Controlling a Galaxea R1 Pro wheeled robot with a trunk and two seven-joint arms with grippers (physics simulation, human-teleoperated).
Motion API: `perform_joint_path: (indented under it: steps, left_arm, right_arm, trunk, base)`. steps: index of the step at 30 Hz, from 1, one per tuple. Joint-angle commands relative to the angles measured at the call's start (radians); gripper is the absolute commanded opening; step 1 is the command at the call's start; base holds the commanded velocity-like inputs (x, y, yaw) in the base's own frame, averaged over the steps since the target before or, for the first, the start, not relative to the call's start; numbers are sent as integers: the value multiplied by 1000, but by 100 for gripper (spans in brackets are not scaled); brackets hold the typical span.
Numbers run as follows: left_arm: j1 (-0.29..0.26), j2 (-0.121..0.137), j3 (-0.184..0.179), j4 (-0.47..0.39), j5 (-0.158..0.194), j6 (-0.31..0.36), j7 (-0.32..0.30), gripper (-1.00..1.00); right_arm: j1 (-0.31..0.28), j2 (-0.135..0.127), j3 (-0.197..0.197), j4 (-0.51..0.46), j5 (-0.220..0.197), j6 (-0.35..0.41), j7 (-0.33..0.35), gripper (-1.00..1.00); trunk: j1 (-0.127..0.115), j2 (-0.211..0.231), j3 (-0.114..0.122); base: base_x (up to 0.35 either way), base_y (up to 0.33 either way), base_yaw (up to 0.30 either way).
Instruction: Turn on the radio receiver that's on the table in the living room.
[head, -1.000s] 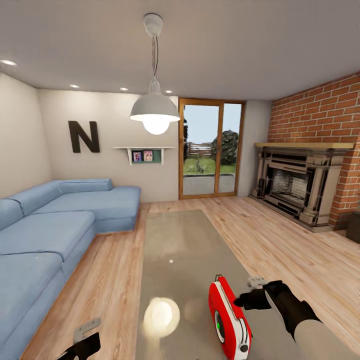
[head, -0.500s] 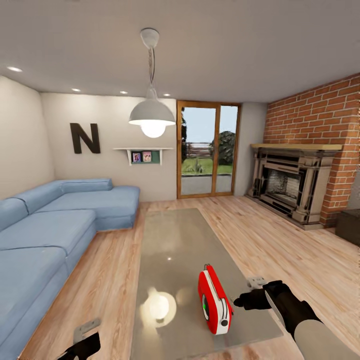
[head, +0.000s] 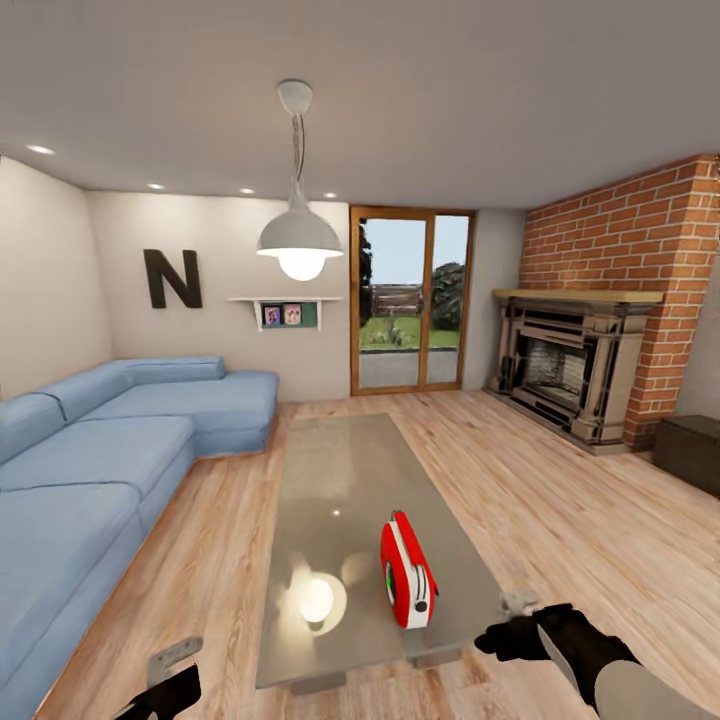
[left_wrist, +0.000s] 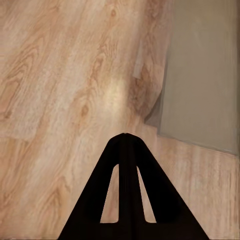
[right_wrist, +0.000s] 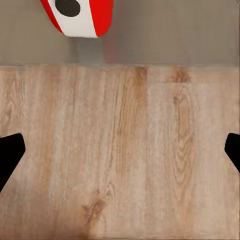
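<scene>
The red radio receiver (head: 407, 570) stands on edge near the front end of the glossy table (head: 345, 470), with a green spot on its round dial. In the right wrist view the radio (right_wrist: 80, 15) sits on the table top (right_wrist: 175, 30), close to its edge. My right gripper (head: 500, 635) hangs open over the wood floor, just off the table's front right corner and apart from the radio; its fingers (right_wrist: 10, 150) are spread wide. My left gripper (head: 165, 685) is low on the left, its fingers (left_wrist: 125, 145) shut together above the floor beside a table corner (left_wrist: 200, 75).
A blue sectional sofa (head: 90, 460) runs along the left. The brick fireplace (head: 570, 360) and a dark box (head: 690, 450) stand on the right. Glass doors (head: 410, 300) are at the back, and a pendant lamp (head: 298, 240) hangs over the table. Wood floor (head: 560, 500) lies open to the right of the table.
The whole view has pulled back: the table's front edge and legs have come into sight and the radio looks farther off. My right gripper now hangs over floor instead of the table top.
</scene>
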Motion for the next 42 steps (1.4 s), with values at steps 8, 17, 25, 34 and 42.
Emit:
perform_joint_path:
  steps: [8,17,25,34,42]
  left_arm:
    - [1,2,4,185,-188,-54,10,-100]
    - [90,63,-1,409,-322,-239,14,-100]
    - [128,58,-3,410,-328,-261,16,-100]
    - [128,57,-2,410,-324,-265,40,-100]
    - [128,47,-1,410,-318,-265,40,-100]
  right_arm:
    - [56,-5,-1,346,-3,-421,-284,100]
    - [224,3,0,358,2,-444,-429,100]
    - [240,6,-3,358,-5,-438,-431,100]
    - [240,7,-2,358,-4,-439,-426,100]
    - [240,8,-2,358,-4,-439,-426,100]
  trunk:
    - [-31,56,25]
    - [-65,119,53]
    - [-96,175,79]
    - [-131,238,107]
    - [-138,252,113]
  base:
    - [-77,-20,0]
    - [-1,0,0]
    - [0,0,0]
    - [0,0,0]
    - [0,0,0]
